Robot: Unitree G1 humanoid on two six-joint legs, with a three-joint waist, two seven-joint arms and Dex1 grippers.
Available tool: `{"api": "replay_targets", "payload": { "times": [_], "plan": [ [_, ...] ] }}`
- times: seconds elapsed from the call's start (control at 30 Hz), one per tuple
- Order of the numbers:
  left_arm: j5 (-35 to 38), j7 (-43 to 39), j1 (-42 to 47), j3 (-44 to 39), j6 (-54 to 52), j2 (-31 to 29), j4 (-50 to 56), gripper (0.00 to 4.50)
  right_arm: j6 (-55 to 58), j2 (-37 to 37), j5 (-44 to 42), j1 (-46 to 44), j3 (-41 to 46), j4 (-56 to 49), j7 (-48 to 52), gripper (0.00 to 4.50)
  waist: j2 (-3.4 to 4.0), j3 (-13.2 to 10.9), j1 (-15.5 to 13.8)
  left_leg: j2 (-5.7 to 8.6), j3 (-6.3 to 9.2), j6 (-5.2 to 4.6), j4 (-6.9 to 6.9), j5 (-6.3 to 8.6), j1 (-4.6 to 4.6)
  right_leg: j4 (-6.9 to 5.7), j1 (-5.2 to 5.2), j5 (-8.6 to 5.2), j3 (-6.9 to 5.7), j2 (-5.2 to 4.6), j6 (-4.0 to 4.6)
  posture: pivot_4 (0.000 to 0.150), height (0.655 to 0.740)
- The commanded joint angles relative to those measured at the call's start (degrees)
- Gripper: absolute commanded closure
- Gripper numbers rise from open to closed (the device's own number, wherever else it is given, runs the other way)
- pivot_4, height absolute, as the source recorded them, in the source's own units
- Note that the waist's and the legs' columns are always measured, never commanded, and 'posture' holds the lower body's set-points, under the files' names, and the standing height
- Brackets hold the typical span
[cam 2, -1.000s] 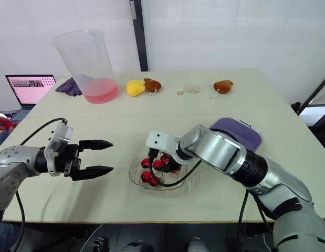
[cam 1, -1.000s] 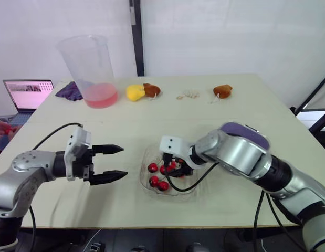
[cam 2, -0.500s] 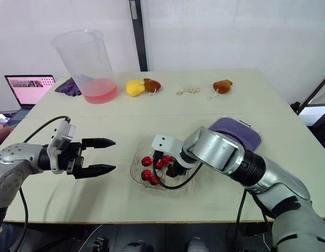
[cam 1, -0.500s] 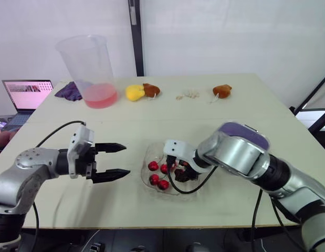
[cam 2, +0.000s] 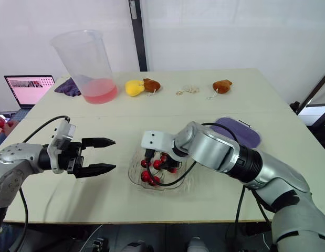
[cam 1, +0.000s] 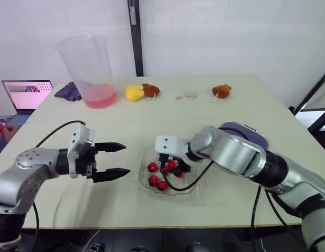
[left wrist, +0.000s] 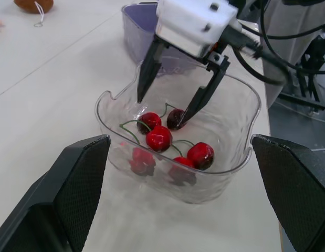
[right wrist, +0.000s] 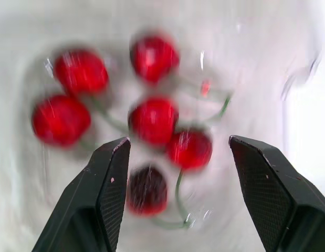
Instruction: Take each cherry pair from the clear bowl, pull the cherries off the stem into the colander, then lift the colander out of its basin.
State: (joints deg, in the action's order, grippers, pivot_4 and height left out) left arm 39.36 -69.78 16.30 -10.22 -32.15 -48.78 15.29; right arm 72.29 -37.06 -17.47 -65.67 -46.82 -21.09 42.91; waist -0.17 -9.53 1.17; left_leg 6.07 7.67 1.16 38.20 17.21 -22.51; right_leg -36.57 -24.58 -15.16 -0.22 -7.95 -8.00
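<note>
Both splayed: right gripper (cam 1: 171,167) dips into the clear bowl (left wrist: 233,113), left gripper (cam 1: 125,158) hovers level beside it.

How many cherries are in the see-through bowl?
6 round red cherries, all clustered in the clear plastic bowl, beneath the open right gripper. More could hide underneath them.

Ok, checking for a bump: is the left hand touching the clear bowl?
Apart. The right eye view shows bare table between the left hand and the clear bowl.
</note>
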Motion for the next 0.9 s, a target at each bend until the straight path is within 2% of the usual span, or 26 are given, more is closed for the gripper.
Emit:
{"api": "replay_targets", "payload": {
  "times": [0.03, 0.37, 0.77, 0.8, 0.83, 0.9],
  "plan": [
    [0.19, -0.01, 0.75, -0.64, 1.32, -0.13, 0.57, 0.0, -3.23, 0.49, 1.98, -0.49, -0.48, -0.75, 1.63, 1.38, 0.0, 0.0, -0.11, 0.0, 0.0, 0.0, 0.0, 0.0, 0.0, 0.0, 0.0, 0.0, 0.0, 0.0, 0.0, 0.15, 0.74],
    [0.58, -0.06, 0.1, -1.62, 1.17, -0.67, 0.93, 0.0, -10.54, 1.68, 7.9, 0.95, -4.44, 4.51, 6.27, 1.38, 0.0, 0.0, 0.02, 0.01, 0.0, 0.01, 0.02, 0.0, 0.0, -0.07, -0.03, 0.0, 0.0, 0.0, 0.0, 0.15, 0.74],
    [1.14, -0.34, -1.1, -3.31, 1.17, -1.22, 1.41, 0.0, -8.88, 4.24, 12.35, 2.84, -5.92, 6.91, 8.01, 1.38, 0.0, 0.0, -0.01, 0.01, 0.01, 0.03, 0.03, -0.02, 0.0, -0.15, -0.05, 0.0, 0.01, 0.0, 0.0, 0.15, 0.74],
    [1.12, -0.34, -1.07, -3.31, 1.15, -1.22, 1.41, 0.0, -8.97, 4.42, 12.66, 2.98, -6.13, 7.09, 8.08, 1.86, 0.0, 0.0, -0.01, 0.01, 0.0, 0.03, 0.03, -0.02, 0.01, -0.16, -0.05, 0.0, 0.01, 0.0, 0.0, 0.15, 0.74],
    [1.1, -0.36, -1.03, -3.3, 1.16, -1.21, 1.4, 0.0, -9.06, 4.58, 12.96, 3.03, -6.25, 7.3, 8.19, 2.12, 0.0, 0.0, -0.01, 0.01, 0.0, 0.03, 0.03, -0.02, 0.01, -0.16, -0.05, 0.0, 0.01, 0.0, 0.0, 0.15, 0.74],
    [0.98, -0.39, -0.93, -3.21, 1.24, -1.18, 1.3, 0.0, -9.14, 4.78, 13.64, 2.97, -6.44, 7.75, 8.43, 3.07, 0.0, 0.0, 0.0, 0.01, 0.01, 0.03, 0.03, -0.02, 0.0, -0.19, -0.06, 0.0, 0.01, -0.01, 0.0, 0.15, 0.74]
  ]
}}
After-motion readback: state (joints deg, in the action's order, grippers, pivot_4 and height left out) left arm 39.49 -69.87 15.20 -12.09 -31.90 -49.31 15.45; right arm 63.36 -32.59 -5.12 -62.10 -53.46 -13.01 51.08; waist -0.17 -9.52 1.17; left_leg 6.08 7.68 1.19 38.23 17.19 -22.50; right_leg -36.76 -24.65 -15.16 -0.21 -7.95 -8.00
